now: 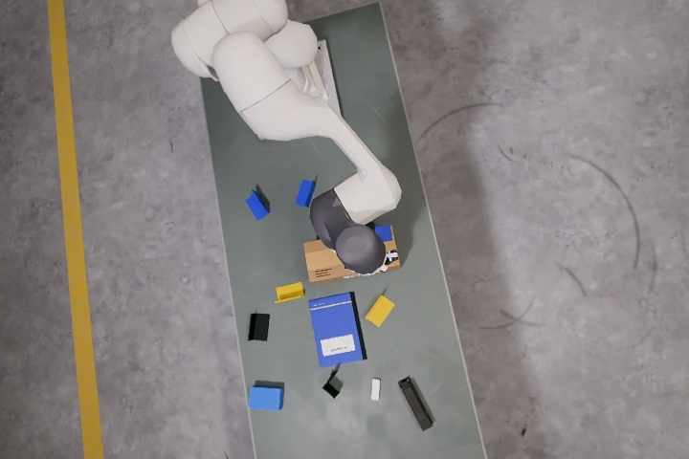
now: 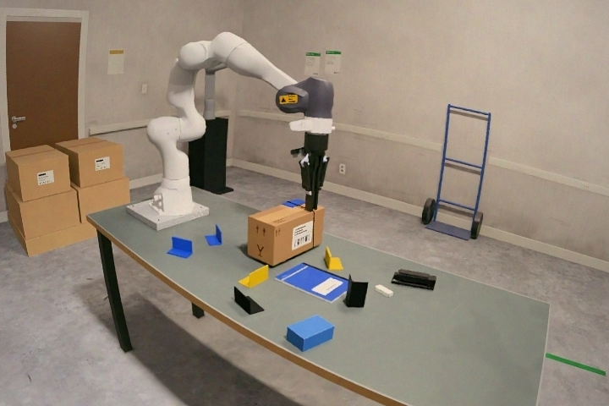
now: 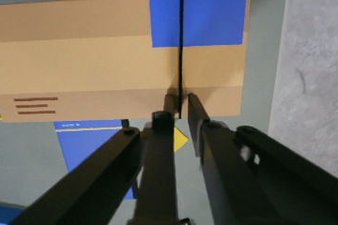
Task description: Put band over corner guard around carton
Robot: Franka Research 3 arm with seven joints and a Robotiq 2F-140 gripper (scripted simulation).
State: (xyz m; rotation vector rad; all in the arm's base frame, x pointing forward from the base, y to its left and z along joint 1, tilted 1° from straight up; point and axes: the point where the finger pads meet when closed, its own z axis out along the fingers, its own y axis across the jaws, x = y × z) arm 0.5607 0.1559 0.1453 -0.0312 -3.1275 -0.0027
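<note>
Band (image 2: 314,230) (image 3: 180,61) crosses the corner guard (image 1: 383,232) (image 2: 293,203) (image 3: 211,23); gripper (image 2: 310,207) (image 3: 180,108) fingers stand narrowly parted astride it; sideways drift may drag it askew.

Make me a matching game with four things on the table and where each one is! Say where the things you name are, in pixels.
Things:
1. band (image 2: 314,230) (image 3: 180,61)
2. blue notebook (image 1: 333,321) (image 2: 309,281) (image 3: 89,145)
3. blue corner guard with the band over it (image 1: 383,232) (image 2: 293,203) (image 3: 214,23)
4. white eraser-like block (image 1: 375,388) (image 2: 384,290)

Places:
A. on the carton's top edge
B. flat on the table, beside the carton
C. running over the carton's top and down its side
D. between a black guard and the long black tool-like thing

Pairs: 1-C, 2-B, 3-A, 4-D
</note>
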